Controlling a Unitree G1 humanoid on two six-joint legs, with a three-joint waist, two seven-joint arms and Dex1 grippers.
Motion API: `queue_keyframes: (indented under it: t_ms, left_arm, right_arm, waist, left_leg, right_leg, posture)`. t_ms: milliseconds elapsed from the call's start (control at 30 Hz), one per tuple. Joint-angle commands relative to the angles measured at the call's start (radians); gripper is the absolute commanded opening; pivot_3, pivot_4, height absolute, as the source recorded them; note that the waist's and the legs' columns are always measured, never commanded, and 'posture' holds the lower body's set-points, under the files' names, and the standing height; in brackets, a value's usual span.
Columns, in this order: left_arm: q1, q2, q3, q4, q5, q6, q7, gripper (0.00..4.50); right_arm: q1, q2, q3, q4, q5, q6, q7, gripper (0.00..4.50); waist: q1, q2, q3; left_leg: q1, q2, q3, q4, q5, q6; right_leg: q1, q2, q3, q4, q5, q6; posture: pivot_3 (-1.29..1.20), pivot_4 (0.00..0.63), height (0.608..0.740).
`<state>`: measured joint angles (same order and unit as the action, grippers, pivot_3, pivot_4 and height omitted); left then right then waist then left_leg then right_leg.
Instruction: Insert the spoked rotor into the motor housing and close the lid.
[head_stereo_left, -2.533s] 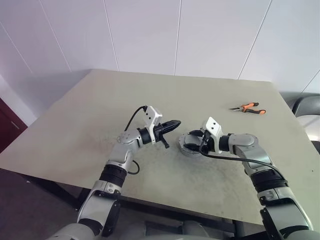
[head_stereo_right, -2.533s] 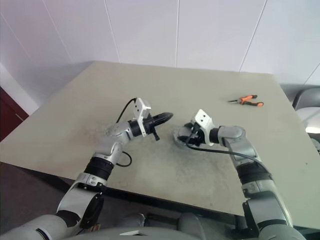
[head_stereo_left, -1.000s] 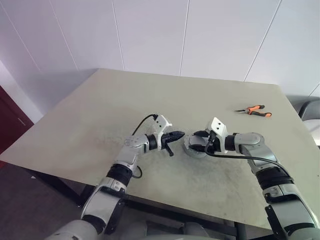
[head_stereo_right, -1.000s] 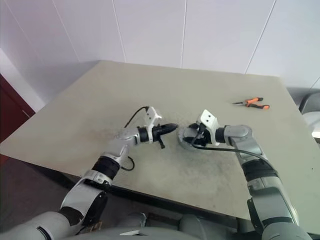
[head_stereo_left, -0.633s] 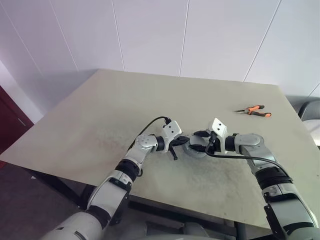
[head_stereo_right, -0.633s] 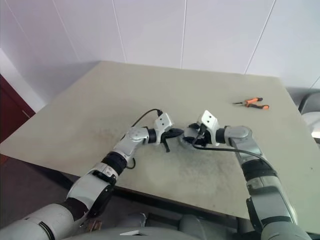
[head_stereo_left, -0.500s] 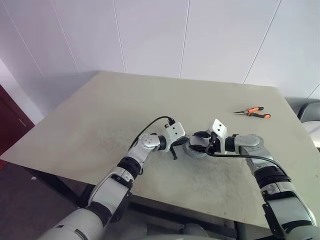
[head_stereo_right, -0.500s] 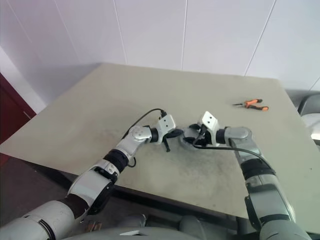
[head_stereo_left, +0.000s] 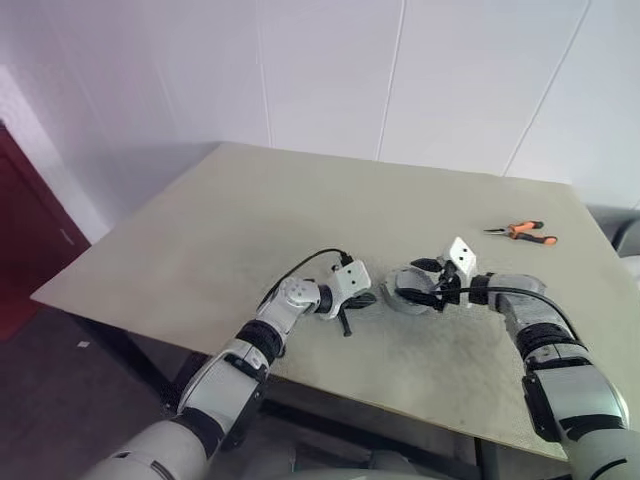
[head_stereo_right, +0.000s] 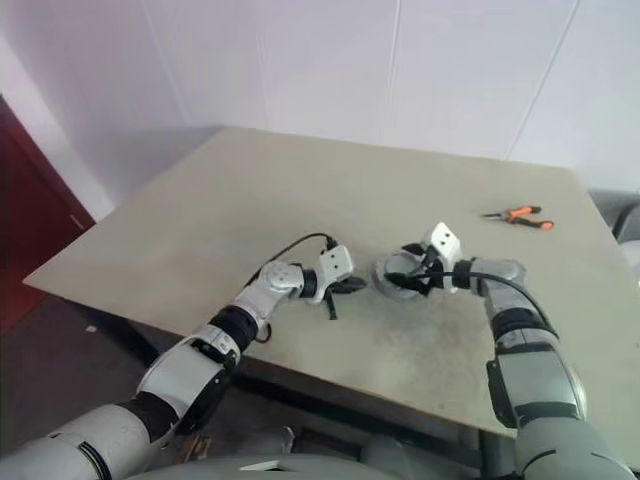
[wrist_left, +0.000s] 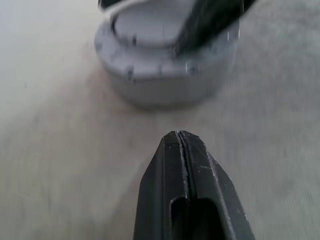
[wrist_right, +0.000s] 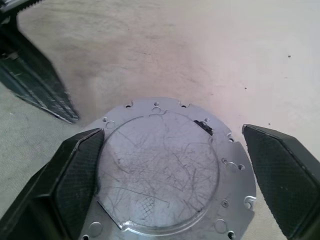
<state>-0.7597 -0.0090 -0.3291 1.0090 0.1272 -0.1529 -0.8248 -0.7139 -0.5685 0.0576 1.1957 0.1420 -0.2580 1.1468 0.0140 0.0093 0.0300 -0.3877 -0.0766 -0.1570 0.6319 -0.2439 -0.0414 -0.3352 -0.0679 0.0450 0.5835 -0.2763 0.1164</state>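
The motor housing (wrist_right: 167, 172) sat on the surface (head_stereo_left: 250, 220) near its middle, with its pale, scratched, flat silvery face turned up and a ring of small holes around its rim. In the left wrist view it appeared as a short round drum (wrist_left: 165, 70) resting flat on the surface. The right tool (wrist_right: 170, 175) stood over it with its two black fingers (wrist_right: 80, 175) spread wide, one on either side of the drum; whether they touched its rim could not be told. The left tool (wrist_left: 182, 145) lay low just beside the housing, on the robot's left of it, its tip aimed at the drum's side wall and clear of it, with its fingers pressed together on nothing. From the head views the two tools (head_stereo_left: 362, 298) (head_stereo_left: 425, 285) faced each other across the housing (head_stereo_left: 410, 296). A pair of orange-handled pliers (head_stereo_left: 522, 231) lay well apart from them, farther back on the surface toward the robot's right side. A white panelled wall (head_stereo_left: 400, 70) rose behind the surface.
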Motion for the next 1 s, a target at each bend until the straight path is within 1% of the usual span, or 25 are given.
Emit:
queue_keyframes:
  t_ms: [33,100,167,233,367,433,500,533,567,633,667,733,767,867,1000]
  left_arm:
    - [-0.017,-0.008,0.016,-0.029,-0.01,0.001,-0.011,0.0]
    - [-0.017,-0.008,0.019,-0.033,-0.013,0.002,-0.012,0.0]
    - [-0.017,-0.008,0.029,-0.038,-0.021,-0.007,-0.008,0.0]
    - [-0.019,-0.011,0.046,-0.047,-0.039,-0.02,-0.002,0.0]
    - [-0.018,-0.028,0.121,-0.119,-0.137,-0.05,-0.048,0.0]
    - [-0.019,-0.036,0.153,-0.149,-0.176,-0.053,-0.058,0.0]
    - [-0.021,-0.035,0.164,-0.155,-0.18,-0.059,-0.048,0.0]
    - [-0.023,-0.033,0.164,-0.148,-0.175,-0.057,-0.041,0.0]
    - [-0.024,-0.031,0.161,-0.139,-0.167,-0.056,-0.035,0.0]
    - [-0.025,-0.031,0.158,-0.129,-0.16,-0.052,-0.032,0.0]
    - [-0.024,-0.032,0.158,-0.127,-0.161,-0.049,-0.035,0.0]
    - [-0.027,-0.039,0.152,-0.113,-0.156,-0.051,-0.038,0.0]
    - [-0.03,-0.042,0.149,-0.107,-0.154,-0.053,-0.038,0.0]
    - [-0.05,-0.05,0.149,-0.071,-0.149,-0.059,-0.034,0.0]
    - [-0.066,-0.057,0.147,-0.039,-0.145,-0.071,-0.035,0.0]
  right_arm:
    - [0.0,-0.045,-0.032,0.093,-0.041,0.02,-0.032,4.42]
    - [-0.007,-0.031,-0.053,0.084,-0.026,0.022,0.007,4.42]
    - [-0.005,-0.02,-0.078,0.084,-0.014,0.022,0.024,4.42]
    - [-0.005,-0.016,-0.094,0.085,-0.014,0.022,0.029,4.42]
    - [-0.007,-0.017,-0.097,0.086,-0.039,0.022,0.024,4.42]
    - [0.021,0.036,-0.064,-0.221,0.01,0.193,0.048,4.42]
    - [0.081,0.064,-0.036,-0.537,0.05,0.387,0.019,4.42]
    - [0.107,0.065,-0.032,-0.63,0.057,0.452,-0.002,4.42]
    - [0.13,0.065,-0.03,-0.706,0.062,0.509,-0.021,4.42]
    - [0.157,0.061,-0.029,-0.793,0.067,0.58,-0.047,4.42]
    - [0.167,0.06,-0.03,-0.822,0.069,0.606,-0.057,4.42]
    - [0.179,0.061,-0.029,-0.865,0.075,0.651,-0.069,4.42]
    - [0.183,0.061,-0.028,-0.879,0.077,0.666,-0.073,4.42]
    - [0.188,0.063,-0.027,-0.903,0.081,0.689,-0.087,4.42]
    - [0.19,0.068,-0.031,-0.921,0.088,0.702,-0.1,4.42]
  waist:
    - [0.0,0.001,0.001]
    - [-0.003,0.004,0.001]
    - [-0.004,0.004,0.002]
    - [-0.005,0.004,0.003]
    - [-0.007,0.001,0.005]
    - [-0.009,-0.003,0.007]
    - [-0.015,-0.004,0.008]
    - [-0.021,-0.002,0.008]
    - [-0.024,-0.001,0.008]
    - [-0.027,-0.001,0.009]
    - [-0.029,-0.002,0.009]
    - [-0.026,-0.003,0.009]
    - [-0.025,-0.003,0.009]
    - [-0.02,-0.005,0.01]
    - [-0.02,-0.006,0.011]
  left_leg:
    - [-0.003,0.0,0.0,0.0,0.0,0.0]
    - [-0.01,0.0,0.002,-0.002,0.0,0.0]
    - [-0.019,0.0,0.006,-0.003,0.0,0.0]
    - [-0.02,-0.001,0.008,-0.005,0.0,0.0]
    - [-0.019,-0.003,0.015,-0.004,0.0,0.0]
    - [-0.017,-0.008,0.016,-0.003,0.001,0.001]
    - [-0.017,-0.011,0.014,-0.003,0.005,0.006]
    - [-0.017,-0.012,0.014,-0.003,0.012,0.008]
    - [-0.018,-0.012,0.012,-0.004,0.027,0.009]
    - [-0.019,-0.012,0.01,-0.005,0.04,0.009]
    - [-0.019,-0.012,0.008,-0.004,0.042,0.01]
    - [-0.019,-0.013,0.008,-0.013,0.041,0.012]
    - [-0.019,-0.014,0.009,-0.019,0.041,0.012]
    - [-0.022,-0.015,0.011,-0.024,0.04,0.012]
    - [-0.022,-0.016,0.013,-0.025,0.04,0.012]
  right_leg:
    - [0.0,0.0,0.0,0.0,0.0,0.0]
    - [-0.001,0.001,0.001,-0.001,0.0,0.0]
    - [-0.006,0.002,0.001,0.0,0.0,0.0]
    - [-0.008,0.001,0.001,0.004,0.001,-0.001]
    - [-0.014,-0.006,-0.001,0.021,0.001,-0.001]
    - [-0.017,-0.013,-0.001,0.032,0.001,-0.002]
    - [-0.022,-0.014,0.002,0.039,0.001,-0.001]
    - [-0.025,-0.014,0.004,0.046,0.001,-0.001]
    - [-0.031,-0.013,0.004,0.051,0.0,0.001]
    - [-0.039,-0.012,0.003,0.055,-0.001,0.003]
    - [-0.04,-0.012,0.003,0.056,-0.001,0.01]
    - [-0.043,-0.016,0.005,0.052,-0.004,0.015]
    - [-0.045,-0.018,0.005,0.05,-0.003,0.016]
    - [-0.052,-0.021,0.005,0.05,-0.004,0.017]
    - [-0.053,-0.021,0.005,0.048,-0.004,0.017]
  posture:
    - [0.0,0.0,0.74]
    - [0.0,0.0,0.74]
    - [0.0,0.0,0.74]
    - [0.0,0.0,0.74]
    - [0.0,0.0,0.74]
    - [0.0,0.0,0.74]
    - [0.0,0.0,0.74]
    - [0.0,0.0,0.74]
    - [0.0,0.0,0.74]
    - [0.0,0.0,0.74]
    - [0.0,0.0,0.74]
    - [0.0,0.0,0.74]
    - [0.0,0.0,0.74]
    - [0.0,0.0,0.74]
    - [0.0,0.0,0.74]
